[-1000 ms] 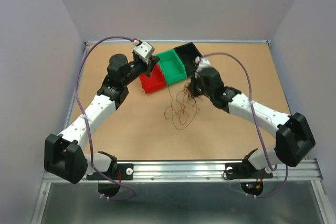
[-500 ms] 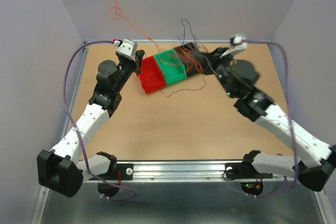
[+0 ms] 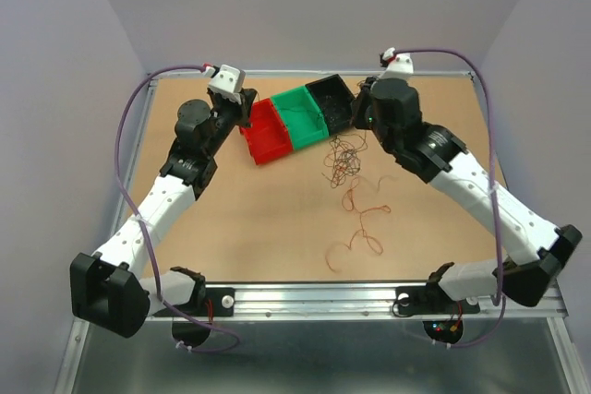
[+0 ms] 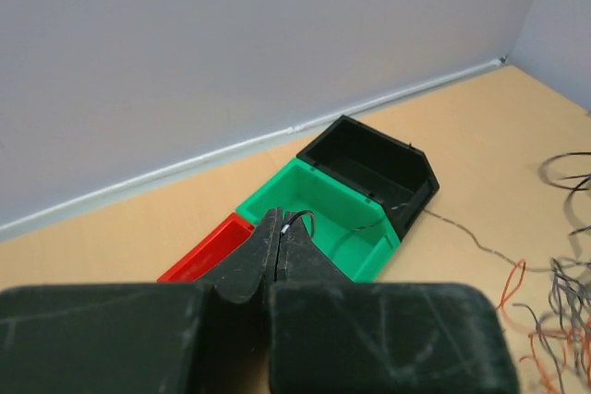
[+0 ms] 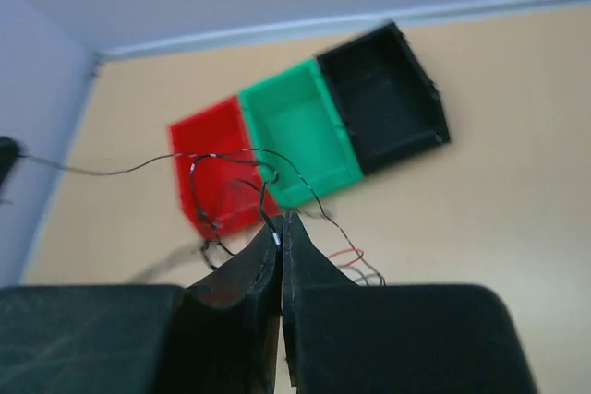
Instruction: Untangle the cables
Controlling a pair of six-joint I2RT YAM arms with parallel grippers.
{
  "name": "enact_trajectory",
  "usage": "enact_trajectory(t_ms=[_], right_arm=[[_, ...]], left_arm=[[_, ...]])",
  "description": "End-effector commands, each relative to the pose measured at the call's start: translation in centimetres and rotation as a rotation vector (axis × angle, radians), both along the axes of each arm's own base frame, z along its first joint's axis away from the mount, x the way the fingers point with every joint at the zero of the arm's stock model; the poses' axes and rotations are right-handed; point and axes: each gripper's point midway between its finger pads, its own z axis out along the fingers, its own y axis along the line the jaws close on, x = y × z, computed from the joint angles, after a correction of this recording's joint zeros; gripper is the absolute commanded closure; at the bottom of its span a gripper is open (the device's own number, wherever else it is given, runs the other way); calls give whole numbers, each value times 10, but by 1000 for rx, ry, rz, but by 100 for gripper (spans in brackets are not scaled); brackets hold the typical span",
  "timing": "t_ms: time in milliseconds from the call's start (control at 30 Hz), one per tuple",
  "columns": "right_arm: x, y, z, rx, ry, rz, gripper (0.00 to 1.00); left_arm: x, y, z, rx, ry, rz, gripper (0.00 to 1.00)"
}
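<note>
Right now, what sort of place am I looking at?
Probably a robot test bench: left arm and right arm bolted at a walled table's edge, three colored bins, a heap of thin cables.

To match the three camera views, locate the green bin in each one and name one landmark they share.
Top external: green bin at far centre, between the red bin and the black bin.
Left wrist: green bin in the middle of the picture.
Right wrist: green bin at upper middle.
Shared landmark: the black bin against its side, in all three.
</note>
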Motion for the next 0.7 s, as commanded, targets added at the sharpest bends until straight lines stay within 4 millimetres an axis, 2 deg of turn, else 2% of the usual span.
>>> enact_trajectory(t_ms=[0, 67, 133, 200, 233, 267, 300, 333, 367, 400, 433, 467, 500, 533, 567, 600, 633, 667], right_arm=[[19, -22, -67, -209, 151, -155, 95], [24, -31, -48, -187, 96, -195, 98], [25, -28, -34, -145, 45, -171, 98], [19, -32, -36, -140, 33, -162, 95], [17, -32, -39, -137, 33, -155, 86], [16, -34, -44, -142, 39, -161, 63], [13, -38, -61, -163, 64, -172, 51], [10, -44, -62, -160, 58, -189, 41], [9, -50, -67, -167, 60, -212, 40], [6, -53, -70, -165, 57, -217, 49], [4, -54, -72, -157, 51, -213, 61], [0, -54, -77, -150, 42, -197, 88], [-2, -55, -78, -144, 38, -189, 97], [-6, -55, -80, -131, 31, -175, 100], [-7, -54, -81, -130, 25, -165, 98], [-8, -54, -84, -130, 25, -160, 91], [-9, -49, -84, -117, 18, -133, 81], [-10, -47, -92, -128, 27, -115, 64]], left_arm=[[5, -1, 20, -14, -25, 3, 100], [7, 1, 19, -14, -26, 17, 100], [8, 4, 19, -16, -28, 37, 100], [11, 12, 19, -24, -28, 84, 100], [11, 14, 21, -30, -30, 96, 100], [11, 17, 23, -37, -37, 109, 100], [9, 18, 24, -40, -41, 109, 100], [8, 18, 25, -41, -47, 106, 100], [6, 19, 28, -41, -54, 102, 100], [2, 18, 32, -42, -67, 90, 100], [0, 18, 35, -44, -73, 85, 100], [-3, 18, 39, -45, -82, 84, 100], [-4, 20, 40, -45, -86, 89, 100], [-5, 21, 41, -46, -88, 92, 100], [-8, 23, 46, -51, -101, 98, 100], [-10, 24, 47, -52, -104, 97, 100], [-13, 24, 51, -51, -115, 90, 100], [-18, 22, 58, -47, -130, 71, 100]])
